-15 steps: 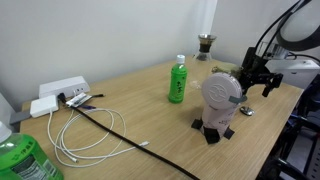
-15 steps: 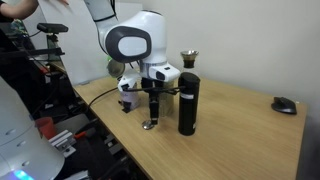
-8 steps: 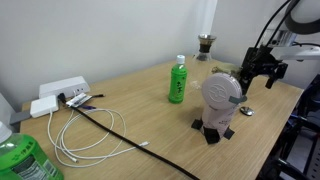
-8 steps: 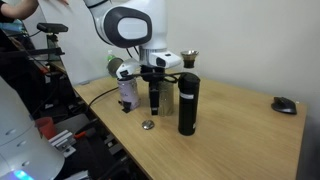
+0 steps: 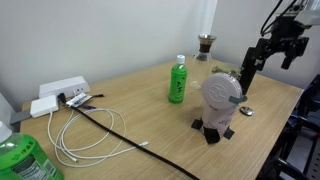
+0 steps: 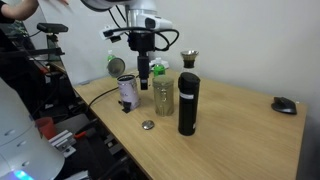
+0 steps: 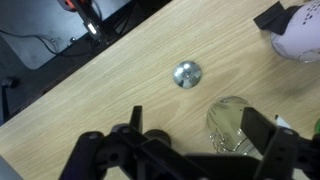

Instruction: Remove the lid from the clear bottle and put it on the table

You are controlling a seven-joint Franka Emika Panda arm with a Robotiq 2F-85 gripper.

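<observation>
Lying flat, the lid (image 7: 186,73) rests near the upright clear bottle (image 6: 162,95).

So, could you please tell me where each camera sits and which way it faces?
Exterior view: off the table end near the power strip, looking along it at the green bottle; gripper shows top right.
Exterior view: beside the table, facing the clear bottle and lid; gripper hangs above.
Wrist view: looking down at lid and clear bottle; open gripper at the bottom.
Shared: wrist view and an exterior view both show lid and clear bottle.
</observation>
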